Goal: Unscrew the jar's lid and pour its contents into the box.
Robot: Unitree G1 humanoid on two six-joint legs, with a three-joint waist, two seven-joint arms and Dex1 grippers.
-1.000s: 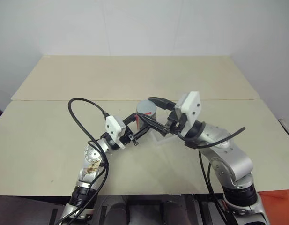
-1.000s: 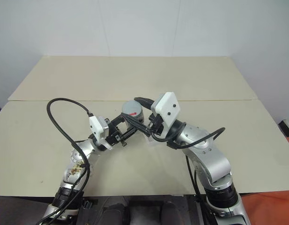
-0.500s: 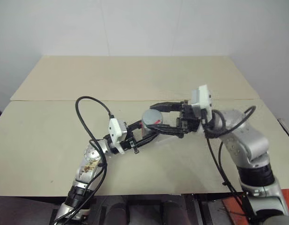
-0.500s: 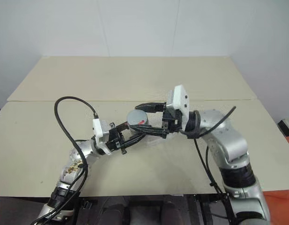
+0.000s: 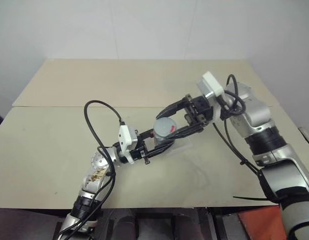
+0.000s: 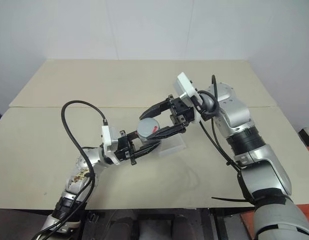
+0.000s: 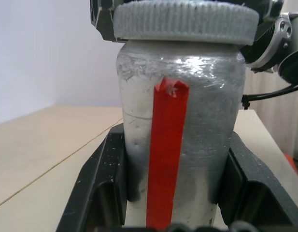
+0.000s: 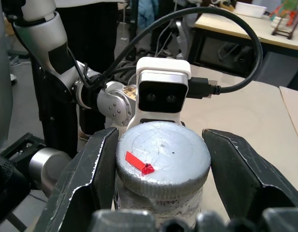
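Grey lid (image 8: pixel 163 157) sits between right gripper's (image 8: pixel 163 159) fingers (image 8: pixel 93 169).

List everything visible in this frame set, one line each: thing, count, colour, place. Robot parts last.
jar: one, silvery-clear with a red stripe, held above the table in the left end effector.
lid: one, grey with a small red mark, on the jar, between the right end effector's fingers.
box: one, clear, on the table under the jar.
table: one, beige, two boards with a seam.
left end effector: one, black, shut on the jar.
right end effector: one, black, fingers flanking the lid; contact unclear.
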